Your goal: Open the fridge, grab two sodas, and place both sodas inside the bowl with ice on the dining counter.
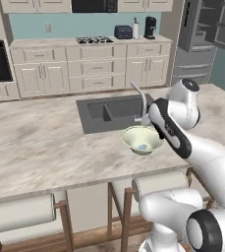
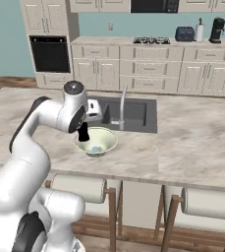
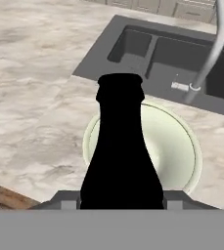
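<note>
From the hand, the soda bottle (image 3: 121, 151) is a flat black shape; its label cannot be seen and its base is cut off below. It covers the middle of the bowl (image 3: 179, 141), so what lies inside is hidden there. The fingers gripping it show at the bottom on either side of the bottle. The faucet (image 3: 213, 53) runs off the top edge. From the left side, the arm (image 1: 170, 129) covers the bowl's right rim and the gripper. The small bluish thing in the bowl (image 1: 142, 146) is too small to name. The fridge (image 1: 202, 39) is cut by the top and right edges.
</note>
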